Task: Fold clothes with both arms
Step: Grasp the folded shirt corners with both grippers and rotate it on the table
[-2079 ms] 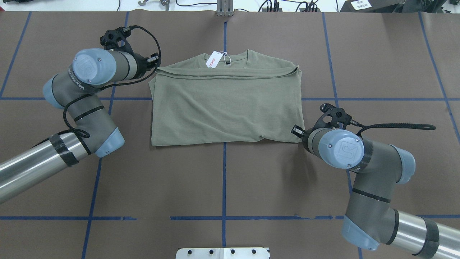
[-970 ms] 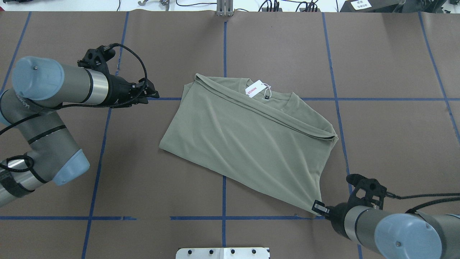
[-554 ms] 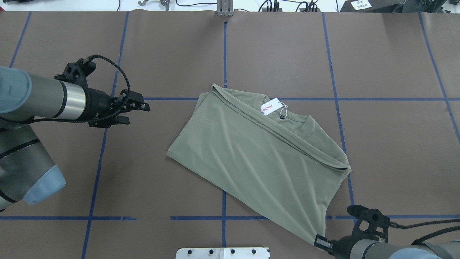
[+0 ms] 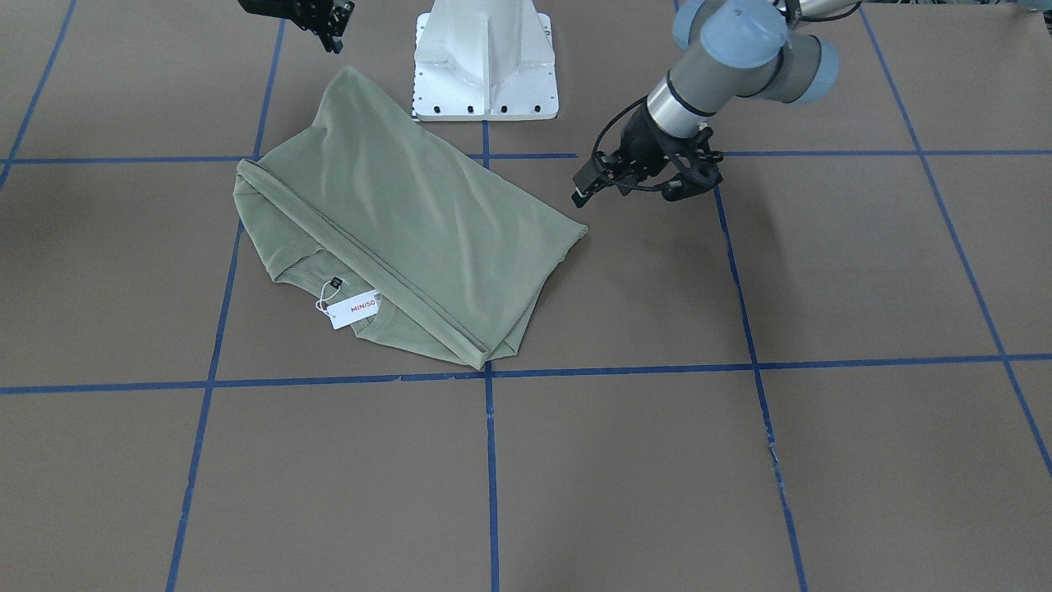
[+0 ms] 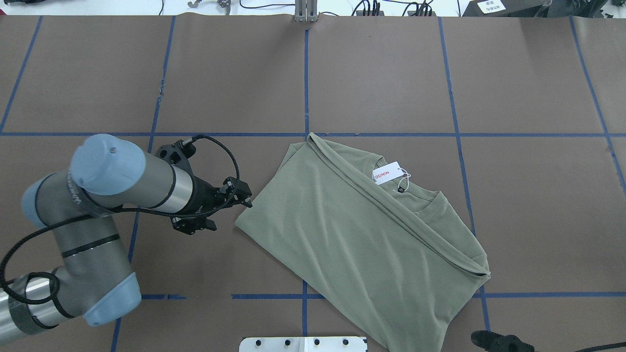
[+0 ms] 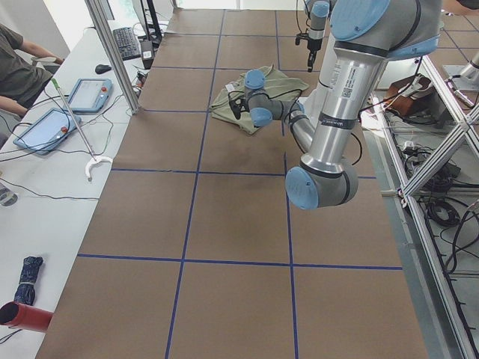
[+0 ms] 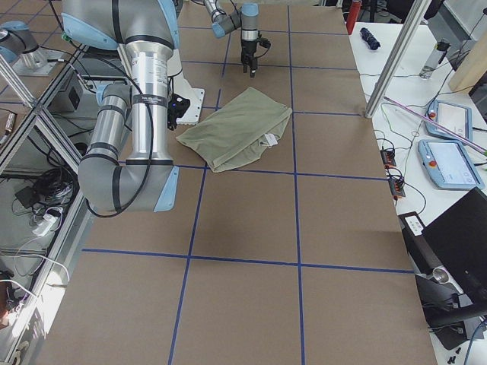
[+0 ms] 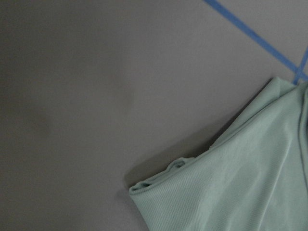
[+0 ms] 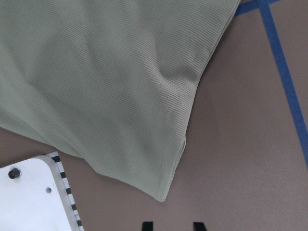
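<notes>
bench [image 5: 195, 73] brown, blue-taped | shirt [image 5: 362, 244] folded, now slid toward the robot and turned askew | right fingers [image 9: 147, 227] barely open, hem corner just released | left fingers [image 5: 240, 189] spread, moved beside its side corner | hang tag [image 5: 385, 173] face up at the neck | likely regrasp next, for another fold

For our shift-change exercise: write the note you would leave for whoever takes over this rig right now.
Right gripper: barely open, empty, by the shirt's corner nearest the base.
Left gripper: beside the corner on its own side, not gripping; wide open.
Shirt lies skewed on the table, hem folded up to the shoulders, tag showing.
To do, likely: square it, then fold sideways.
</notes>
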